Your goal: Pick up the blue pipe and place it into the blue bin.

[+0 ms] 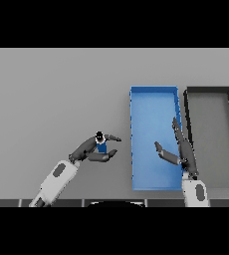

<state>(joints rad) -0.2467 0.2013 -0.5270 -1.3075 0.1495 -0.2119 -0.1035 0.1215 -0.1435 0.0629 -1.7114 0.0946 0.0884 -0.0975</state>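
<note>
Dark fingers of my left hand (92, 151) are curling around the blue pipe (102, 146), with one finger reaching out above it and the thumb closing in below, so I am pinching the small upright piece between them. The pipe is showing a dark round opening at its top and is sitting inside my grasp, out on the grey table (52, 99), to the left of the blue bin (154, 94) and apart from it. My white and grey left forearm is trailing back toward the lower left. My right hand (178, 149) is hovering over the right edge of the blue bin, fingers straight and spread, thumb sticking out to the left, gripping nothing. Just beyond it, a dark grey bin (211, 90) is lying beside the blue one.
</note>
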